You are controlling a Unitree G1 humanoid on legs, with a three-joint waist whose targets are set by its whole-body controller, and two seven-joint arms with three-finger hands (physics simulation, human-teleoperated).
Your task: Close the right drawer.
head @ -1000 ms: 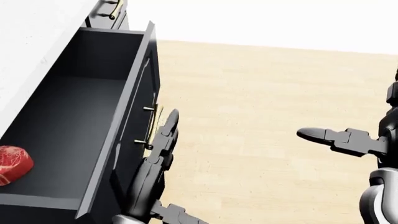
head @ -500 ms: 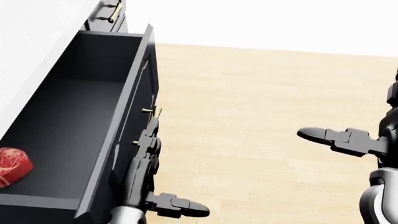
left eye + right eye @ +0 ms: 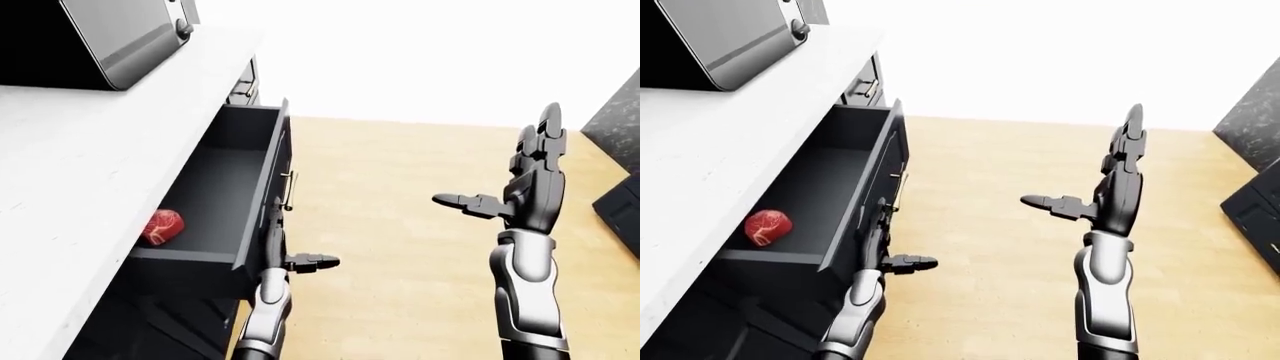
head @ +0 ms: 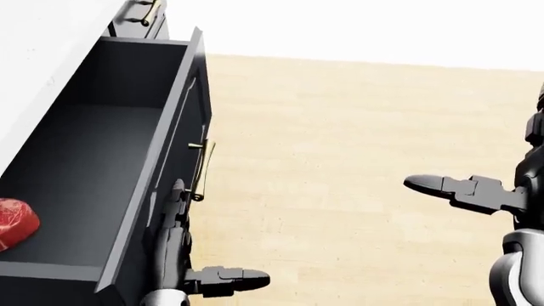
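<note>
Sliding lower along the drawer front (image 4: 174,146) over the last second, my left hand (image 4: 174,239) now lies flat against that panel just below the brass handle (image 4: 201,169), where earlier its fingertips reached up beside the handle. My left fingers (image 4: 176,197) are straight and pressed together, edge-on against the panel, with the thumb (image 4: 229,278) sticking out away from the drawer over the wooden floor (image 4: 357,159). They pinch nothing.

The left drawer (image 3: 225,199) is still pulled well out from the dark cabinet, under the edge of the white desk (image 3: 90,172). Its inside is open to view, and a red piece of raw meat (image 3: 161,226) lies on the drawer's bottom toward the end nearest me. A closed drawer with its own handle (image 4: 146,11) sits just beyond the open drawer's far end.

My right hand (image 3: 525,187) hovers well apart from the drawer, out over the floor, unchanged from a second ago. Its fingers (image 3: 545,135) point upward, held together, and the thumb (image 3: 465,201) points back toward the drawer. It holds nothing.

On the desk beyond the drawer's far end stands a grey appliance with a knob (image 3: 120,30). Dark furniture (image 3: 1252,150) shows far from the drawer, past my right hand.
</note>
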